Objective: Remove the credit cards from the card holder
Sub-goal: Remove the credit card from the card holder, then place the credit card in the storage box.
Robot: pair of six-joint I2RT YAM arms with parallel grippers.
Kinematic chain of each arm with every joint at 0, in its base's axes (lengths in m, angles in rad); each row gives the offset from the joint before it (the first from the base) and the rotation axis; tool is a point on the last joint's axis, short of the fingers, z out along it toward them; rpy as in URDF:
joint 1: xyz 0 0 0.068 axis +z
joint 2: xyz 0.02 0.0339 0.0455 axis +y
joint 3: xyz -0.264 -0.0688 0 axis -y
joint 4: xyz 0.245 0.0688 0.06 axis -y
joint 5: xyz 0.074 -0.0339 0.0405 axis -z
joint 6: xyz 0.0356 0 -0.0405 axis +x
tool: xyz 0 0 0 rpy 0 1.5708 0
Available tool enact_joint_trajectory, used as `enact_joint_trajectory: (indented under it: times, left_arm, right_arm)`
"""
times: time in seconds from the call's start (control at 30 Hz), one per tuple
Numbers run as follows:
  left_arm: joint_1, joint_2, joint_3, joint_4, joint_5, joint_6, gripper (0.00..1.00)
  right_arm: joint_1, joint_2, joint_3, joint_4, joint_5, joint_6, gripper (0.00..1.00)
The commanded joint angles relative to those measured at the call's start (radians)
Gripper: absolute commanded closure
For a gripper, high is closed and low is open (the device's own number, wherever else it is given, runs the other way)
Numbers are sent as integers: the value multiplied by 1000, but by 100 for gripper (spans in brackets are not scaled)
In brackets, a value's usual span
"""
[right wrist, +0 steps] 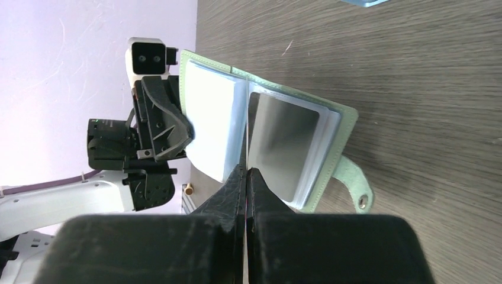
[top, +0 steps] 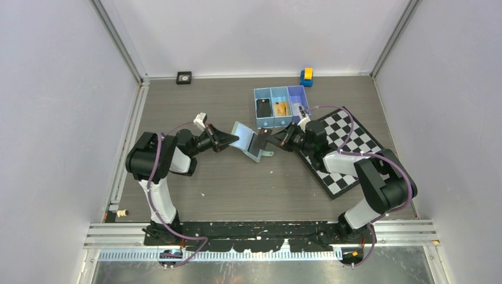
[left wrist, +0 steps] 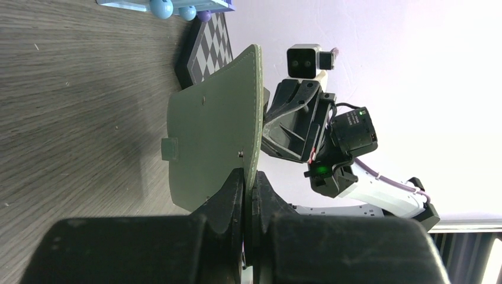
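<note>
The sage-green card holder [top: 244,135] hangs open above the table between my two grippers. My left gripper [top: 227,142] is shut on its outer flap; the left wrist view shows the jaws [left wrist: 248,177] pinching the green edge [left wrist: 213,136]. My right gripper [top: 273,141] is shut on a thin sheet seen edge-on at the holder's fold [right wrist: 245,171]; I cannot tell whether it is a card or an inner leaf. A pale grey face [right wrist: 284,145] sits in the right pocket. A black card [top: 263,108] and a gold-orange card [top: 280,108] lie in the blue tray [top: 258,92].
A checkerboard [top: 349,148] lies under the right arm. A blue-and-yellow toy [top: 306,76] and a small black square [top: 184,77] sit by the back wall. The holder's side tab [right wrist: 354,183] hangs toward the table. Grey walls close in on both sides.
</note>
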Motion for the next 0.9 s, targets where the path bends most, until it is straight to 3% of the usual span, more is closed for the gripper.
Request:
enact_joint_trajectory:
  times: [0.0,0.23,0.43,0.87]
  left_arm:
    - [10,-30,-2,57,10,17,100]
    - [10,-46,7,-54,9,71,100]
    - [9,-127,6,-230,-12,175,100]
    - [-38,-386,62,-825,-175,528,100]
  right_arm:
    - [-4,-68,21,-25,46,-56,99]
    - [-4,-143,47,-159,110,-119,99]
    - [-6,-173,145,-378,185,-195,99]
    - [-59,-37,568,-869,200,-357,99]
